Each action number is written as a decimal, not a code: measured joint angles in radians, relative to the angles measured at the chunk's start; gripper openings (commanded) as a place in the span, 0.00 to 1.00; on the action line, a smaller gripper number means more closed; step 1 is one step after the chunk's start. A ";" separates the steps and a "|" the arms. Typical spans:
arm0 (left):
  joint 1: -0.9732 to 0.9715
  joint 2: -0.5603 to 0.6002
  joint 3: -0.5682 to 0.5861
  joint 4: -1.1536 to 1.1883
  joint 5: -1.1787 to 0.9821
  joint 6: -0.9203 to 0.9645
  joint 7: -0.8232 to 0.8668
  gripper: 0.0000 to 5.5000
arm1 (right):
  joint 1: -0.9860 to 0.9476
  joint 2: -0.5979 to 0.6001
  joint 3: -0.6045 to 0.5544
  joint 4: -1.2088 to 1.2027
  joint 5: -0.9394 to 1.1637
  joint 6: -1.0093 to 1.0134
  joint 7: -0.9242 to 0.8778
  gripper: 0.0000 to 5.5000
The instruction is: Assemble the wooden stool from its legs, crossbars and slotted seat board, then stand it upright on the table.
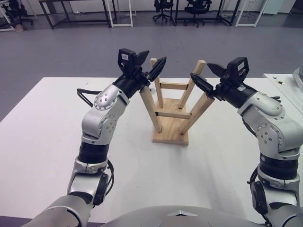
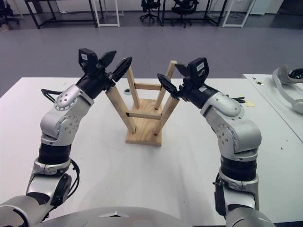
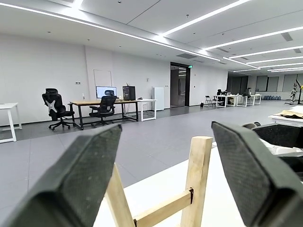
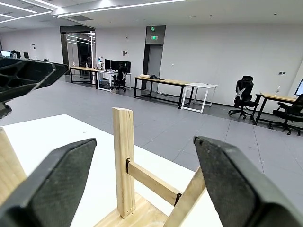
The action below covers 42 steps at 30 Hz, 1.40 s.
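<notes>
Left pincer (image 1: 156,56) and right pincer (image 1: 200,70) gape apart above white table (image 1: 47,142), office chairs (image 1: 198,7) behind.

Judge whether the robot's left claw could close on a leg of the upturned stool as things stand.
Probably yes. The left claw is open right at the upturned stool, and nothing stands between its fingers and the nearest leg. The right claw is at the opposite side, clear of it.

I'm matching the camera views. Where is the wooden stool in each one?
Left eye view: stool upside down, centre.
Right eye view: slightly left of centre.
Left wrist view: bottom centre, partly cropped.
Right wrist view: bottom, left of centre.
Shared landmark: the white table beneath it.
</notes>
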 measured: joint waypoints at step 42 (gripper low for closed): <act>-0.121 0.040 0.246 -0.163 -0.158 0.126 0.152 0.64 | -0.284 0.125 0.364 -0.070 -0.478 0.047 -0.164 0.70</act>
